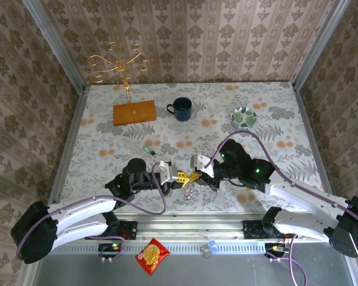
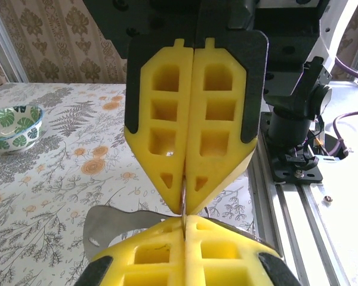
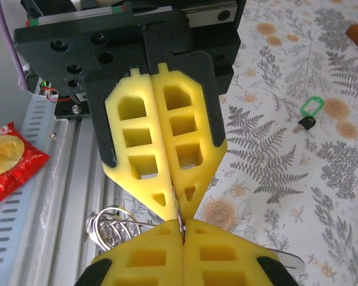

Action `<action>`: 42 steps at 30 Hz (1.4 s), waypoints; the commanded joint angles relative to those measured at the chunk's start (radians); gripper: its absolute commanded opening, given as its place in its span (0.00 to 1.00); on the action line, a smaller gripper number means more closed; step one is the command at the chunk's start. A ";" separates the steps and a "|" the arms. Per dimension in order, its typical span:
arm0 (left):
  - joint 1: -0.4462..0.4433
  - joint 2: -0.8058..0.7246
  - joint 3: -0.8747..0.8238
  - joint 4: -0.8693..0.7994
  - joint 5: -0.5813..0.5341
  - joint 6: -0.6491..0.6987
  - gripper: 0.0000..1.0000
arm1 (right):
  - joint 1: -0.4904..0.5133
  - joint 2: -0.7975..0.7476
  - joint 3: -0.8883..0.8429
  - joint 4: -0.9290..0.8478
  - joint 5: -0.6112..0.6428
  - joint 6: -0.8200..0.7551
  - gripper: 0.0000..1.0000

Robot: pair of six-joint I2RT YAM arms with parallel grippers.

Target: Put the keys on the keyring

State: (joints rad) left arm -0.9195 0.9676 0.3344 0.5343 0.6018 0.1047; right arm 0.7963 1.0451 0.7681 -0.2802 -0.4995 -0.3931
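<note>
Looking dicey: left gripper (image 2: 184,223) and right gripper (image 3: 182,229) both squeezed shut tip to tip, wire keyring (image 3: 110,223) poking out beside the right tips (can't tell gripped by which), green key (image 3: 310,109) loose on the table (image 1: 107,119) well away, so risking a dropped ring from any twist or slip.

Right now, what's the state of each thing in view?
left tool, shut on keyring
right tool, shut on keyring
keyring, pinched between both tools
green key, lying loose, not on keyring
mug, upright
bowl, upright
snack packet, lying flat
wire stand, upright
</note>
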 commanded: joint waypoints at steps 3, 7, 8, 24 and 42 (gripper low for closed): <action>0.001 -0.024 0.012 0.012 -0.020 0.015 0.23 | -0.002 0.009 0.064 -0.104 0.004 -0.064 0.00; 0.001 -0.038 0.069 -0.144 -0.027 0.083 0.23 | 0.011 0.057 0.154 -0.249 0.052 -0.153 0.00; 0.001 -0.037 0.079 -0.170 -0.025 0.095 0.23 | 0.015 0.071 0.174 -0.292 0.066 -0.173 0.00; -0.001 0.023 0.158 -0.285 0.005 0.167 0.04 | 0.093 0.155 0.333 -0.410 0.105 -0.236 0.00; 0.002 0.046 0.023 0.056 -0.014 0.053 0.00 | -0.053 -0.085 -0.065 0.050 -0.023 0.062 0.36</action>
State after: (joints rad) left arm -0.9211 1.0157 0.3630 0.4885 0.5819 0.1871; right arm 0.7448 0.9710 0.7326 -0.3420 -0.4931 -0.3992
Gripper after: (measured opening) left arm 0.049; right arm 0.362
